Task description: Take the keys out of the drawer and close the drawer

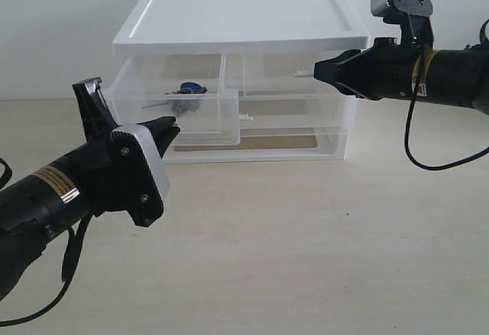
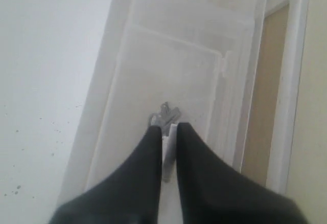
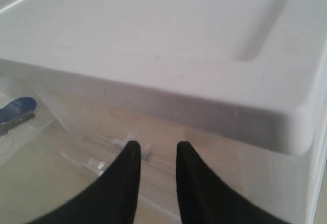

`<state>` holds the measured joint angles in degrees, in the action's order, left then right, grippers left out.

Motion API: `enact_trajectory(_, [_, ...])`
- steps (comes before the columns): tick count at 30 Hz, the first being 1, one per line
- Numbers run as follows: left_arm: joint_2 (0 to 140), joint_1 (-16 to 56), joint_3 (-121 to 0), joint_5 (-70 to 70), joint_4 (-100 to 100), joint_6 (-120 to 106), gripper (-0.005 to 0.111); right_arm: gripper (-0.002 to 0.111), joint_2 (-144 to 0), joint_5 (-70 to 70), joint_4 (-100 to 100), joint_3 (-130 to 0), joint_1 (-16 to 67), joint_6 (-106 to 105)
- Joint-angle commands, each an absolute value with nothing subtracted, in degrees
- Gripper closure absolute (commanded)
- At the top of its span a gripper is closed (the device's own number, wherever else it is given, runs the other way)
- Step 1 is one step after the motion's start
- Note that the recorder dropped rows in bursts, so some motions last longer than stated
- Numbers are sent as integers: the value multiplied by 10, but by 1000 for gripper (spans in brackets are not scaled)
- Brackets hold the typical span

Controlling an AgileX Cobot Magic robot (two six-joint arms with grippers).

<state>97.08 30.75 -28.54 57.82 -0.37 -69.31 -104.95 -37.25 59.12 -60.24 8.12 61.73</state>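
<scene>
The left half-width clear drawer (image 1: 210, 117) stands pulled out from the white-topped unit (image 1: 244, 17). Inside it lie the keys (image 1: 187, 90) with their round blue tag. My left gripper (image 1: 174, 127) is at the middle of the drawer's front. In the left wrist view this gripper (image 2: 169, 127) is shut on a thin white strip (image 2: 168, 155), apparently the drawer's tab handle, and the keys (image 2: 166, 115) show just past the tips. My right gripper (image 1: 317, 69) hovers open before the right half-width drawer, with nothing in it (image 3: 156, 144). The blue tag (image 3: 18, 109) shows at that view's edge.
The right half-width drawer (image 1: 286, 67) is pushed in, and its small white tab (image 3: 118, 142) is close to my right fingertips. Full-width drawers (image 1: 306, 121) lie below it, with a tab (image 1: 245, 113) at the middle. The unit stands on a beige tabletop (image 1: 306, 235) against a white wall.
</scene>
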Motion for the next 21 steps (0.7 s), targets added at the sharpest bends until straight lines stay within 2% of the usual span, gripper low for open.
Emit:
enact_trajectory(1, [968,311,-283,629,-31,-656,85,84,-1046,-356,570,-607,79,613])
enact_trajectory(5, [968,311,-281,634,-19,-650,53,84,-1046,-358,570,-607,79,613])
enact_trajectory(8, [967,311,-276,659,-16,-632,39,84,-1046,-358,570,-607,79,613])
enact_trajectory(12, [965,311,-235,700,70,-617,39,84,-1046,-356,570,-607,79,612])
enact_trajectory(18, [861,311,-184,700,78,-540,40,84,-1046,-356,573,-607,79,613])
enact_trajectory(19, [837,311,-178,700,70,-509,42,84,-1046,-362,578,-607,79,615])
enact_trajectory(21, [768,311,-167,700,40,-399,56,84,-1046,-381,587,-607,79,623])
